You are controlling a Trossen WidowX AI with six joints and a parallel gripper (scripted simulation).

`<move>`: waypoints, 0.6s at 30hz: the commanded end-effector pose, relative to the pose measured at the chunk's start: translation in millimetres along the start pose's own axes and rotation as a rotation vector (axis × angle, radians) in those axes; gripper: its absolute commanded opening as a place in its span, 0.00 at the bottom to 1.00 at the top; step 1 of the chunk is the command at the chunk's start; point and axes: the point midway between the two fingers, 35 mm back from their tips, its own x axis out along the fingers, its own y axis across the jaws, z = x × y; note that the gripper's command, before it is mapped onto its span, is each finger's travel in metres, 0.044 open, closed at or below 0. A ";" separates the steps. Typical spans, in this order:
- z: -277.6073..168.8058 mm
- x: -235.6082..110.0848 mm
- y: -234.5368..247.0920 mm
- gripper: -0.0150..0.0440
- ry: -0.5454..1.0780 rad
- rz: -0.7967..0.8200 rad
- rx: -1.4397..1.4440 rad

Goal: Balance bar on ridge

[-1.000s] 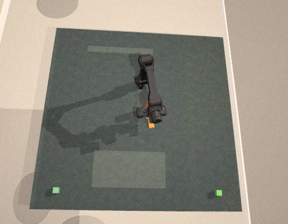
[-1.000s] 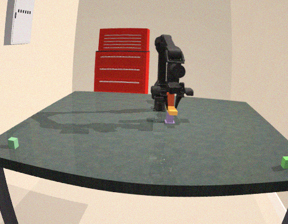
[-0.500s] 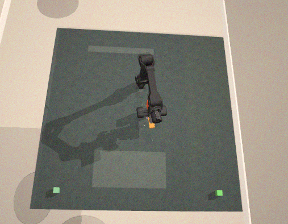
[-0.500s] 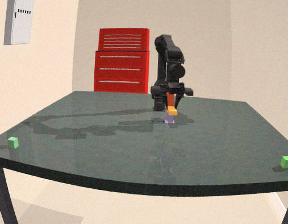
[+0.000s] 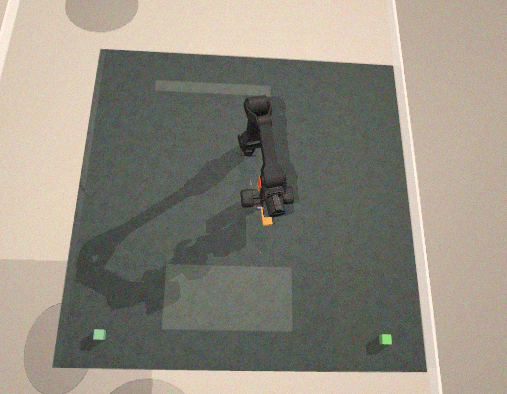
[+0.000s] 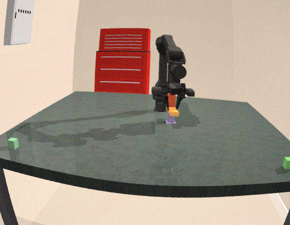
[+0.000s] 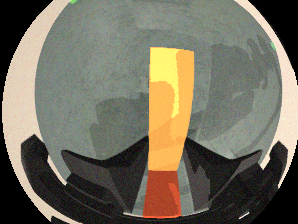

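end effector (image 6: 174, 100): clamped on orange bar (image 6: 173, 108) | bar above purple ridge (image 6: 170, 120)

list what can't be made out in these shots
- Ridge: the top view hides it under the gripper and bar; the wrist view hides it behind the bar.
- Contact between bar and ridge: too small in the exterior view.
- Jaws on the bar: arm blocks them from above.

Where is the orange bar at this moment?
In the exterior view the orange bar is near the table's middle, gripped by the pincer, just above the small purple ridge and in front of the arm's base.
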 end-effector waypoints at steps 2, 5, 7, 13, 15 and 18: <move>0.4 0.5 0.1 0.25 -0.001 0.001 0.005; 0.4 0.8 0.1 0.25 -0.001 0.001 0.005; 0.4 1.0 0.1 0.25 -0.001 0.001 0.005; 0.2 1.5 0.0 0.25 -0.001 0.001 0.005; 0.2 1.6 0.0 0.25 -0.001 0.001 0.005; 0.1 1.9 0.0 0.25 -0.001 0.001 0.005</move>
